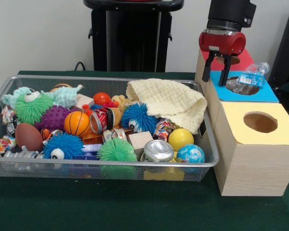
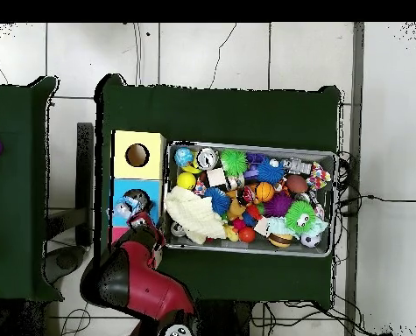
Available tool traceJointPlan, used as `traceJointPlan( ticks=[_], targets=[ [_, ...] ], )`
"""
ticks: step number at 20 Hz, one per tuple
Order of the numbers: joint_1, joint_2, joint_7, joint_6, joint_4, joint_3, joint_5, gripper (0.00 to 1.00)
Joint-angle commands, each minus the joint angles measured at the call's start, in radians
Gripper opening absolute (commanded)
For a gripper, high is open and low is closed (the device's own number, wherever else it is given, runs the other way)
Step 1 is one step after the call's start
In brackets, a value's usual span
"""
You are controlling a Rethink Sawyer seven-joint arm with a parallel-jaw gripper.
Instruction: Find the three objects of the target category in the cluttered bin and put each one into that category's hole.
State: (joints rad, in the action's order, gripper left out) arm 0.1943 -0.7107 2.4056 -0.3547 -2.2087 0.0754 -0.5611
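The silver wire-mesh bin (image 1: 86, 165) is packed with toys; in the overhead view (image 2: 250, 145) it lies right of the boxes. My gripper (image 1: 214, 82) hangs open and empty over the blue-topped box (image 1: 267, 94), just left of its hole. A crushed clear bottle with a blue and white (image 1: 254, 77) label lies on the hole's far right rim. Its other end sits in the hole. From above, the gripper (image 2: 145, 220) is beside the bottle (image 2: 126, 208). I see colourful crinkly packets in the bin; clutter hides much.
A cream cloth (image 1: 168, 101) covers the bin's right back corner. Spiky balls, a basketball (image 1: 77, 123), a red can (image 1: 101, 120) and a silver can (image 1: 159, 150) fill the bin. A yellow-topped box (image 1: 236, 125) stands nearest the camera, a red-topped box (image 1: 245, 60) behind the blue one.
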Motion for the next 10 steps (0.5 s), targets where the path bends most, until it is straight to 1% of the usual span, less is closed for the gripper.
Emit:
traceJointPlan(
  ticks=[1, 5, 10],
  targets=[
    [0.003, 0.162, 0.293, -0.053, 0.106, -0.155, -0.033, 1.00],
    [0.002, 0.163, 0.292, -0.057, 0.106, -0.159, -0.033, 1.00],
    [0.019, 0.173, 0.289, -0.063, 0.114, -0.152, -0.055, 1.00]
  ],
)
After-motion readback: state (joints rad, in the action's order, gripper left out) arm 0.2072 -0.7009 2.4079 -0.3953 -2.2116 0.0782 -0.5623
